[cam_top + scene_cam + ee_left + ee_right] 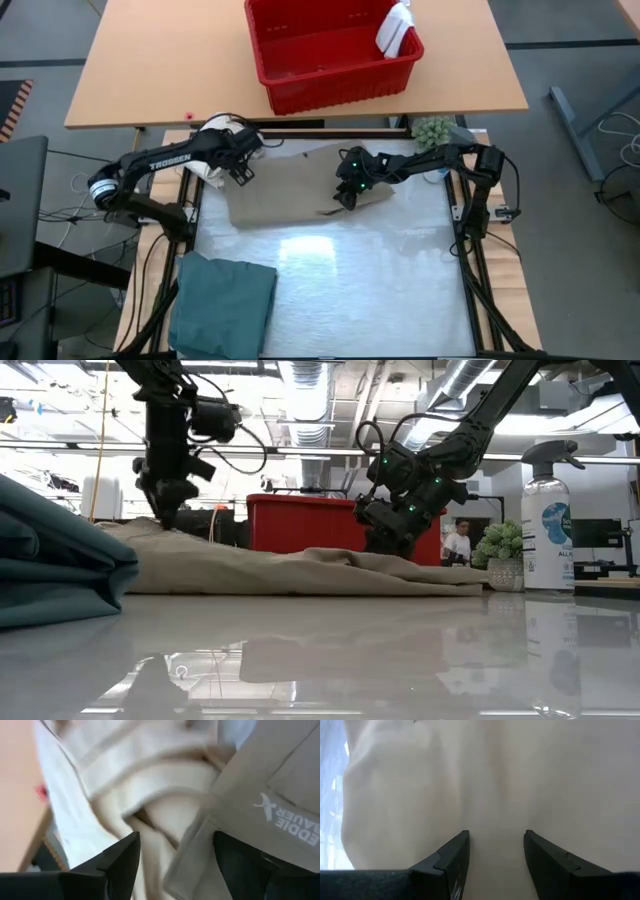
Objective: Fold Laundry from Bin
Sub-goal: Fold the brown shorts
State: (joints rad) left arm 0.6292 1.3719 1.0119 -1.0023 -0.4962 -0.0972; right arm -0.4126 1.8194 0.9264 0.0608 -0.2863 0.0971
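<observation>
On the white bench [340, 290] the tan trousers [290, 195] lie spread flat at the far side, between the two arms. The left gripper [241, 172] hangs above the left end of the trousers; in its wrist view its two dark fingers [122, 860] stand apart, with cream cloth and a trouser edge between them, and nothing is pinched. Just beside this end lies a cream cloth [165, 785], partly under the trouser edge. The right gripper [346, 194] is low over the right part of the trousers, near a raised fold. Its fingers [452, 857] stand apart with tan cloth filling the gap between them, but I cannot tell if they pinch the cloth or only rest on it. A teal-green garment [222, 305] lies folded at the near left corner of the bench, well apart from the trousers. The red bin [330, 55] stands on the wooden table [150, 70] behind the bench, and a white towel [396, 28] hangs over its right rim. In the low view a spray bottle [549, 520] and a small green plant [503, 550] stand at the right.
</observation>
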